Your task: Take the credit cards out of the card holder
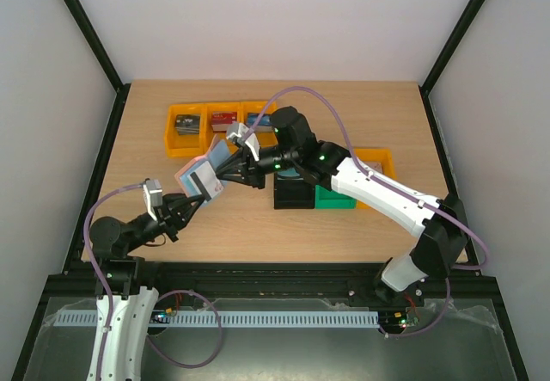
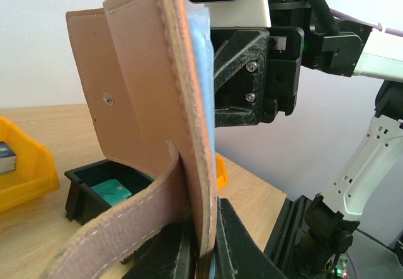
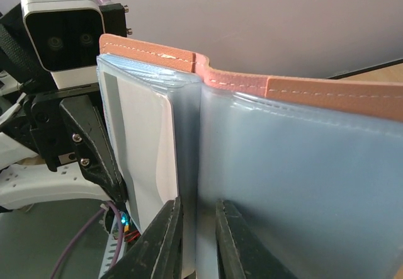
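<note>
- A reddish-brown leather-like fold-over card holder (image 1: 203,177) hangs open above the wooden counter (image 1: 258,235), left of centre, between two robot arms.
- The left claw (image 2: 200,244) is clamped tight on the holder's leather edge.
- The right claw (image 3: 194,241), fingers almost together, is at one of the pale blue plastic sleeves (image 3: 302,184), not yet pinching it, from the opposite side.
- A flat white card (image 3: 148,159) shows inside a neighbouring sleeve.
- A teal plastic card (image 2: 113,192) lies in a black plastic bin (image 2: 79,194), right of the counter's centre.
</note>
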Controlling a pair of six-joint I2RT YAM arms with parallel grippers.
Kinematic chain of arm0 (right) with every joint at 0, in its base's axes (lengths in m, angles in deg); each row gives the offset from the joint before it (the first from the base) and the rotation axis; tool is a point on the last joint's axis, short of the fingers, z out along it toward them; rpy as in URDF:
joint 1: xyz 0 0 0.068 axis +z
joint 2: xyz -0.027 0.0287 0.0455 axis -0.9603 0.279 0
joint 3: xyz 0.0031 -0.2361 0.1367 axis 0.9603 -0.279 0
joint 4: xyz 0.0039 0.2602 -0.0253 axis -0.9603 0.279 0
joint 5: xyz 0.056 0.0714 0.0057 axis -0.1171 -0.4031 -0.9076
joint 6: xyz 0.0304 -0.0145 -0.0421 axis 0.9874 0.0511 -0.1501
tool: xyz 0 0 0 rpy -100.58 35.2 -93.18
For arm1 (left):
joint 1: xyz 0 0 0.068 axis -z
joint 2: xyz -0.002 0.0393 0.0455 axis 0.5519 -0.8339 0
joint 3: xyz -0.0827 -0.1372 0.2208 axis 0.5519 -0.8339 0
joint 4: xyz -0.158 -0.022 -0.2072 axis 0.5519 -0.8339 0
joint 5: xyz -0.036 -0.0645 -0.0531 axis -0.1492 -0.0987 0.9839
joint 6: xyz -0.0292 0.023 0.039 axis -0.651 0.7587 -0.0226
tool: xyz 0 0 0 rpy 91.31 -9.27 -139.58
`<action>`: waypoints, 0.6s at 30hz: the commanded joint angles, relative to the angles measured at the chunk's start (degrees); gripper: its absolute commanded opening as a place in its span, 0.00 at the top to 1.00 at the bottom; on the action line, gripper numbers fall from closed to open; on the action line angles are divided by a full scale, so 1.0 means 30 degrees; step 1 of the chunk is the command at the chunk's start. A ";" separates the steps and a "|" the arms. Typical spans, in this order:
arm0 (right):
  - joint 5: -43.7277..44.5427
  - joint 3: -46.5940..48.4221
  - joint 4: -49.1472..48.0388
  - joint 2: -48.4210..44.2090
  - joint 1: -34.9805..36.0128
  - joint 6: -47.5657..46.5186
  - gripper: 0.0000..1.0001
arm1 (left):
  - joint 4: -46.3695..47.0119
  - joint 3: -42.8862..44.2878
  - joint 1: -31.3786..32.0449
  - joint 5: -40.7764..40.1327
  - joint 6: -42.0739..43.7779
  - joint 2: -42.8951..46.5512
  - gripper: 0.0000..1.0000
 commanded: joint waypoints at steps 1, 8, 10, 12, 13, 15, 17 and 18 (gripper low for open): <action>-0.0904 0.0377 0.0698 0.0045 0.0382 -0.0322 0.83 | 0.1537 0.0712 0.0034 0.1003 0.0669 0.0191 0.98; -0.1576 0.1077 0.0554 0.0507 0.1279 -0.0690 0.82 | 0.1366 0.1020 0.0034 0.1419 0.1246 -0.0242 0.98; -0.1987 0.1009 0.0303 0.0343 0.1386 -0.0686 0.82 | 0.1006 0.1144 0.0034 0.1473 0.1548 -0.0306 0.98; -0.2511 0.0902 0.0168 0.0208 0.1489 -0.0788 0.82 | 0.0834 0.1178 0.0049 0.1508 0.1637 -0.0339 0.98; -0.2715 0.0923 0.0203 0.0182 0.1527 -0.0866 0.82 | 0.0793 0.1166 0.0036 0.1431 0.1640 -0.0365 0.98; -0.2901 0.0966 0.0364 0.0112 0.1661 -0.0972 0.79 | 0.0616 0.1175 0.0034 0.1208 0.1710 -0.0398 0.98; -0.2944 0.0994 0.0563 0.0057 0.1792 -0.1096 0.79 | 0.0277 0.1206 0.0034 0.0587 0.1846 -0.0449 0.98; -0.2813 0.0987 0.0549 0.0028 0.1872 -0.1080 0.79 | 0.0021 0.1221 0.0034 0.0067 0.1918 -0.0504 0.98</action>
